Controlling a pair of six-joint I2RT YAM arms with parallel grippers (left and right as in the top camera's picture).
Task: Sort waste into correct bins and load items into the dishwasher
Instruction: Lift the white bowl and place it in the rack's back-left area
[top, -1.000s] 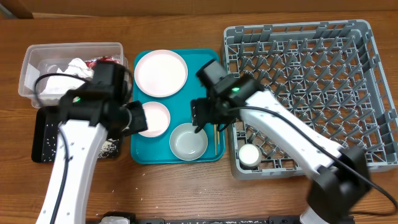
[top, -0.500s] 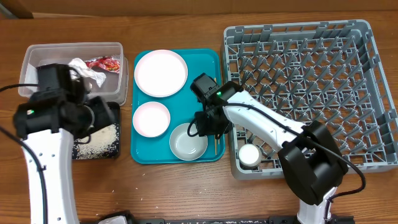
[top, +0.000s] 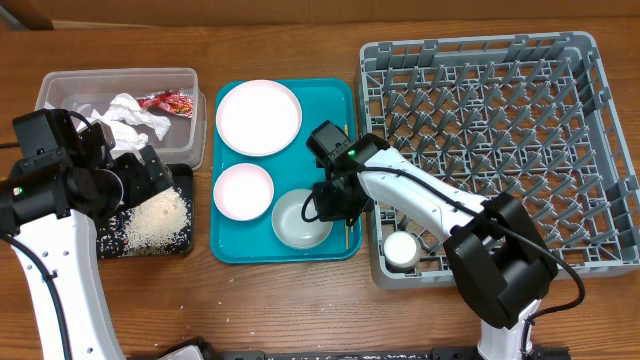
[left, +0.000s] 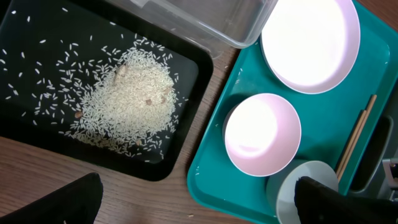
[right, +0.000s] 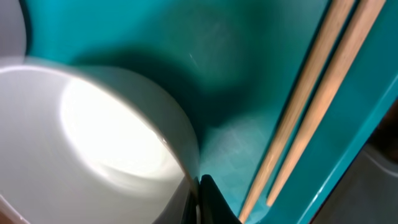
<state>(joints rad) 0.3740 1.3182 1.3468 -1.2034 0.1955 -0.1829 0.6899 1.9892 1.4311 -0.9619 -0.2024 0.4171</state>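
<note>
Left gripper (left: 199, 205): hanging wide open and empty over the black tray (left: 25, 124), left of frame.
Rice (left: 130, 99): lying heaped in that tray.
Right gripper (top: 335, 205): sitting closed at the grey bowl (top: 303, 222) rim; it is pinching the rim.
Crowding: chopsticks (top: 347, 225) lying just right of it, pink bowl (top: 243, 190) sitting just left, on the teal tray (top: 335, 90).

On my teal plastic tray (top: 340, 95) a round pink-white plate (top: 259, 117) lies behind two small pale bowls (top: 243, 190) (thin wooden chopsticks (top: 347, 226) right of them); the grey pegged rack (top: 500, 120) stands rightward.
</note>
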